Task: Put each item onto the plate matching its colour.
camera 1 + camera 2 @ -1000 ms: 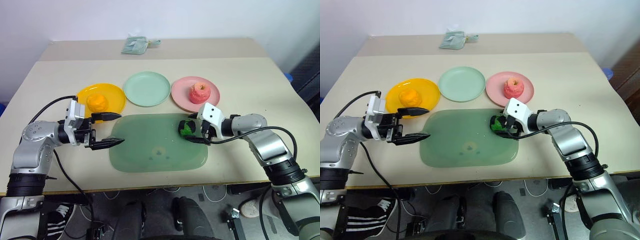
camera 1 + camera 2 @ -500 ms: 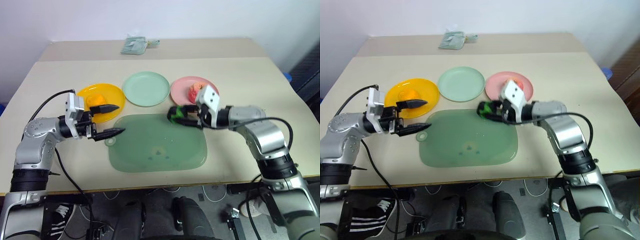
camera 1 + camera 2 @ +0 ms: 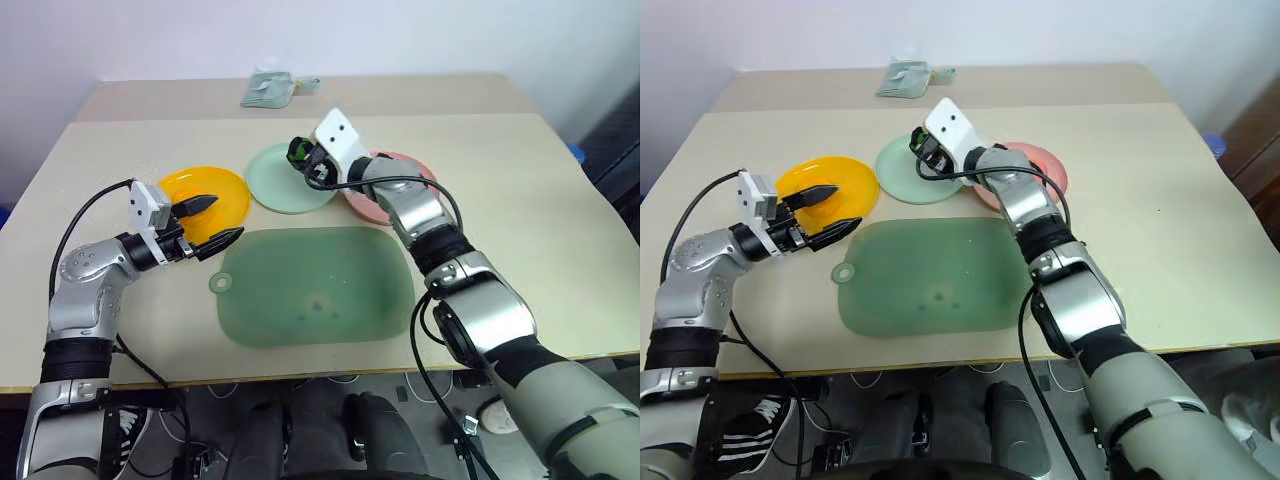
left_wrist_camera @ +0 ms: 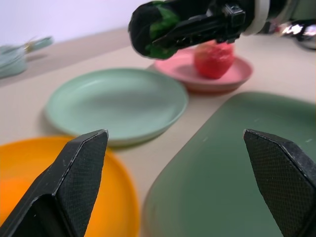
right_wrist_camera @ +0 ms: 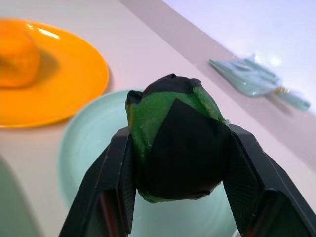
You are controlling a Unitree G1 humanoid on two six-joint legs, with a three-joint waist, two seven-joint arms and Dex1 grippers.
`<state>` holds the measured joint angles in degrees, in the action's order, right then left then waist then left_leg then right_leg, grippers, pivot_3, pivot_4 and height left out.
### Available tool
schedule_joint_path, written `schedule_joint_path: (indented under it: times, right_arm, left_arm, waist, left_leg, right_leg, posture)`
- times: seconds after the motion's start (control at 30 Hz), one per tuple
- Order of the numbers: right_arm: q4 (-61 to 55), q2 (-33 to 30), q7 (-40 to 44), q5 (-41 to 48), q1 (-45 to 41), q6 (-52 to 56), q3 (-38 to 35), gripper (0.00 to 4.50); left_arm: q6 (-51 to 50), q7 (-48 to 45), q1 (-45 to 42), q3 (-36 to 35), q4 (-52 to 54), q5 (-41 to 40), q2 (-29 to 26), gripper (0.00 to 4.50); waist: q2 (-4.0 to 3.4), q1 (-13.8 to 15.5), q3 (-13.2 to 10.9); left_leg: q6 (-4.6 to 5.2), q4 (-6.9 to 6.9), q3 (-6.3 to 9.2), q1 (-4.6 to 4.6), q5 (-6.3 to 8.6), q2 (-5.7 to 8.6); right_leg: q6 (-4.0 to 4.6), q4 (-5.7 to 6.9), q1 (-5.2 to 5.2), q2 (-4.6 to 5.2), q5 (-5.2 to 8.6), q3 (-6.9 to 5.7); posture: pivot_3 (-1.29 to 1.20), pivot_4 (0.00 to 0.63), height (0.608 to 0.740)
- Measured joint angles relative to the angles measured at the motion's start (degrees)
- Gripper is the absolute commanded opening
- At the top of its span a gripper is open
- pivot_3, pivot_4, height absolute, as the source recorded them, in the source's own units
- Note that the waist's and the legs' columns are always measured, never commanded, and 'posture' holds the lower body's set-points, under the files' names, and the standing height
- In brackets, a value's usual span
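Observation:
My right gripper (image 3: pixel 300 152) is shut on the dark green-and-black ball (image 5: pixel 177 143) and holds it in the air over the mint green plate (image 3: pixel 285 188). The pink-red apple (image 4: pixel 213 58) sits on the pink plate (image 4: pixel 234 74), which my right arm partly covers in the head views. On the orange-yellow plate (image 5: pixel 74 84) rests the round orange fruit (image 5: pixel 17 57). My left gripper (image 3: pixel 226 217) hangs open and empty at that plate's near right edge, close to the board's loop handle.
A large translucent green board (image 3: pixel 315 285) lies in front of the plates. A pale green cloth bundle (image 3: pixel 268 90) sits at the table's far edge. The table's right side is bare.
My right gripper closed on the ball at the board's right end and carried it up and left to above the mint green plate. The left gripper edged forward and turned towards the orange-yellow plate.

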<state>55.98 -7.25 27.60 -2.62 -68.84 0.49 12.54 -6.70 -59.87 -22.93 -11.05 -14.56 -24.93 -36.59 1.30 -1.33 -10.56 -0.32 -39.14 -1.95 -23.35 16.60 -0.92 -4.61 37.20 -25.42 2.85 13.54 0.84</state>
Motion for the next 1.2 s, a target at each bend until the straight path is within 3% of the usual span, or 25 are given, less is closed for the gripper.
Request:
schedule_joint_path:
  times: [0.2,0.4,0.57,0.73,0.9,1.03,1.2]
  right_arm:
    - [12.0,5.7,-3.8,-0.8,-2.5,-3.7,-2.1,4.44]
    - [12.9,5.3,-4.6,-0.1,-3.2,-6.4,-5.6,4.44]
    - [1.6,3.1,4.8,6.9,-0.3,-4.3,-11.1,4.44]
    - [-29.5,-4.0,17.1,12.0,19.4,5.4,-8.4,4.44]
    - [-53.5,-12.8,20.0,16.5,32.1,16.5,-9.2,4.44]
    - [-70.3,-19.7,21.4,24.0,40.0,24.0,-14.0,4.44]
    - [-79.4,-28.1,24.6,29.3,57.7,27.8,-20.7,4.44]
  left_arm:
    - [-0.7,2.5,3.1,-0.8,4.1,0.4,0.0,4.50]
    - [-1.8,2.9,5.0,-2.0,6.4,-0.8,-0.6,4.50]
    - [-2.4,0.7,5.4,-2.2,8.0,-2.9,-1.0,4.50]
    - [-1.7,-3.7,5.1,-3.0,7.5,-4.7,-1.7,4.50]
    - [-0.9,-9.1,3.3,-3.7,3.5,-5.9,-2.3,4.50]
    - [0.2,-14.5,-0.1,-3.8,-1.9,-6.6,-4.1,4.50]
    - [3.3,-18.7,-2.0,-3.8,-10.6,-5.2,-6.5,4.50]
  waist:
    - [-0.01,-1.0,0.0]
    - [-0.02,-1.4,0.0]
    - [-0.01,-1.2,0.0]
    - [-0.02,-0.7,0.0]
    - [-0.05,-1.2,0.0]
    - [-0.03,-0.8,0.0]
    - [-0.02,0.5,0.0]
  left_leg:
    - [-0.08,0.02,0.07,-0.01,-0.04,0.00]
    - [-0.13,0.05,0.14,0.00,-0.06,0.02]
    - [-0.13,0.12,0.18,-0.01,-0.06,0.03]
    - [-0.09,0.12,0.27,-0.07,-0.04,0.16]
    - [-0.09,0.07,0.23,0.02,-0.05,0.15]
    - [-0.09,0.07,0.31,0.04,-0.05,0.01]
    - [-0.05,-0.02,0.19,0.03,-0.03,0.04]
  right_leg:
    - [0.01,0.02,0.01,0.18,-0.01,-0.01]
    - [0.02,0.06,0.00,0.27,-0.01,-0.06]
    - [0.02,0.00,0.02,0.32,-0.01,-0.11]
    - [0.01,-0.07,0.07,0.48,-0.01,-0.26]
    - [0.01,0.06,0.06,0.43,-0.01,-0.28]
    - [0.05,0.03,0.11,0.07,0.01,-0.38]
    - [0.02,-0.11,0.19,0.04,0.01,-0.32]
  posture:
    - [0.00,0.150,0.734]
    - [0.00,0.150,0.734]
    - [0.00,0.150,0.734]
    - [0.00,0.150,0.734]
    - [0.00,0.150,0.734]
    - [0.00,0.150,0.734]
    - [0.00,0.150,0.734]
